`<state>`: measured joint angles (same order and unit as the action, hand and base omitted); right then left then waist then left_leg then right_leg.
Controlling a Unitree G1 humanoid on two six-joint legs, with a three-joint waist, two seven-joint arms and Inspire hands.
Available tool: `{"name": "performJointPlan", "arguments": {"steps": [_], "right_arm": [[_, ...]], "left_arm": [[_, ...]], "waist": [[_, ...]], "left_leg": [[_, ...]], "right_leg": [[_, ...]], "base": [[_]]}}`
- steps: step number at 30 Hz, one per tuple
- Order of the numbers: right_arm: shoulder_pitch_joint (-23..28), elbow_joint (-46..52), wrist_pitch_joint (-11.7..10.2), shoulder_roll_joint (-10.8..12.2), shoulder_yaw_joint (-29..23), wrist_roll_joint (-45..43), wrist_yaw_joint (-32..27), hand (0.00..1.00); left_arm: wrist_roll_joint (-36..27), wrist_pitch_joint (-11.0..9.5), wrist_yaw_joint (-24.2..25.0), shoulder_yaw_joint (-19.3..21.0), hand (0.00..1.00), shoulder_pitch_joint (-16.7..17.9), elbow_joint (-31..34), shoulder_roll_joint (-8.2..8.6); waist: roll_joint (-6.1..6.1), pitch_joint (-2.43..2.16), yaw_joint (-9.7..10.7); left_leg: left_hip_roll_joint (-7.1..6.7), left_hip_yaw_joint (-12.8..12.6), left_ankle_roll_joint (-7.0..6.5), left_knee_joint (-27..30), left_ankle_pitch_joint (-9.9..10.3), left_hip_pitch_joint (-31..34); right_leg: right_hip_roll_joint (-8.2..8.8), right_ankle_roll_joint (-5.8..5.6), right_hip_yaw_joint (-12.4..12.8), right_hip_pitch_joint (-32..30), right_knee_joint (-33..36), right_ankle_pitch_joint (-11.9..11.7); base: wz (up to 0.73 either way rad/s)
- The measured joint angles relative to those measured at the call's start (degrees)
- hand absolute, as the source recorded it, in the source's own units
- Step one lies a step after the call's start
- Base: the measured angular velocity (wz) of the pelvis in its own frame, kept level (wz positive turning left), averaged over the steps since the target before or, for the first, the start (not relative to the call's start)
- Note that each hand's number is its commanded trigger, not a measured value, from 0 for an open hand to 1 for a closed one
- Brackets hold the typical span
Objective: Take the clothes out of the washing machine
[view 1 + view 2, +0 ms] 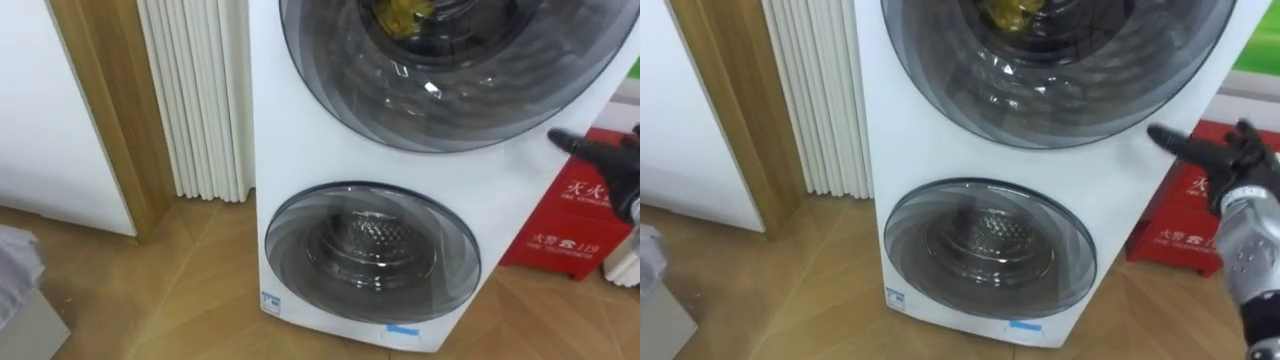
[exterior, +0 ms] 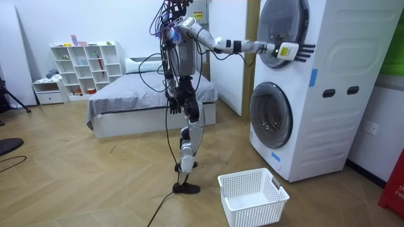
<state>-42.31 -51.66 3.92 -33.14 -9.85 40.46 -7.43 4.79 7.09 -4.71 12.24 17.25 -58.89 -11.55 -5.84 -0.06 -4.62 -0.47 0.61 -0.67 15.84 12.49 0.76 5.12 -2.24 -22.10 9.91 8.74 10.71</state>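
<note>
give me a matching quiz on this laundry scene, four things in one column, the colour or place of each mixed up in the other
1 upper door
2 lower door
3 basket
4 box

a white, on the floor
b yellow cloth behind it
c bare metal drum behind it
d red, beside the washing machine

Pairs: 1-b, 2-c, 3-a, 4-d

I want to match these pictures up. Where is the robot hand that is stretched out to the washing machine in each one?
Left eye view: the right robot hand is at the right edge, fingers straight, beside the upper door.
Right eye view: it is at the right side, just below that door.
Room view: it is near the top, right of the middle, at the door's rim.
Shared landmark: the lower round door under it.
</note>
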Motion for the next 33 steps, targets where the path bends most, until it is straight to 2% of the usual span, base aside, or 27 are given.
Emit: {"name": "performJointPlan", "arguments": {"steps": [5, 11, 12, 15, 21, 33], "right_arm": [[-5.2, 0.7, -0.2, -3.1, 2.0, 0.0, 0.7, 0.00], [-8.0, 0.5, 0.0, -3.3, 3.1, 0.1, 1.1, 0.00], [-8.8, 0.5, 0.6, -3.4, 3.1, 0.3, 0.9, 0.00], [-9.0, 0.6, 1.0, -4.6, 4.2, 2.1, 0.4, 0.00], [-9.1, 0.5, 1.2, -5.6, 6.3, 3.2, -0.4, 0.00], [-9.1, 6.6, 1.3, -5.6, 6.4, 3.1, 0.1, 0.00]], "left_arm": [[0.0, -0.1, -0.1, 0.1, 0.00, 0.0, 0.3, -0.30], [1.5, 0.0, -0.4, 0.2, 0.00, 0.1, 1.7, -0.28], [2.5, -0.1, -0.4, 0.2, 0.00, 0.1, 1.7, -0.37], [4.0, -0.1, -0.4, 0.1, 0.00, 0.1, 1.4, -0.48], [5.0, -0.1, -0.4, 0.2, 0.00, 0.2, 1.1, -0.64], [5.0, -0.3, 0.0, 1.2, 0.00, 0.1, 1.5, -0.88]], "waist": [[0.00, 0.00, -0.2], [-0.12, -0.06, 1.0], [-0.20, -0.08, 1.3], [-0.62, -0.24, 1.1], [-1.76, -0.18, 0.7], [-1.88, -0.21, 0.2]], "left_leg": [[-0.19, 0.6, -0.01, -0.1, 0.0, 0.0], [-0.28, 0.8, 0.01, -0.2, -0.3, 1.0], [-0.28, 0.8, 0.02, -0.4, -0.5, 1.1], [-0.28, 0.8, 0.05, -1.3, -0.8, 0.4], [-0.25, 0.8, 0.18, -2.5, -1.3, -0.6], [-0.11, -0.4, 0.19, -2.5, -1.3, -0.5]], "right_leg": [[0.02, 0.00, 0.0, 0.1, 0.0, 0.0], [0.01, -0.01, 0.0, -0.8, -0.1, 0.0], [0.02, -0.01, 0.0, -0.9, -0.1, 0.0], [0.04, -0.01, 0.0, -0.7, 0.0, 0.0], [0.05, -0.01, 0.0, -0.4, 0.0, 0.0], [0.07, -0.01, 1.8, -0.9, -0.1, 0.0]], "base": [[0.07], [0.01], [0.00], [0.00], [0.00], [-0.05]]}}
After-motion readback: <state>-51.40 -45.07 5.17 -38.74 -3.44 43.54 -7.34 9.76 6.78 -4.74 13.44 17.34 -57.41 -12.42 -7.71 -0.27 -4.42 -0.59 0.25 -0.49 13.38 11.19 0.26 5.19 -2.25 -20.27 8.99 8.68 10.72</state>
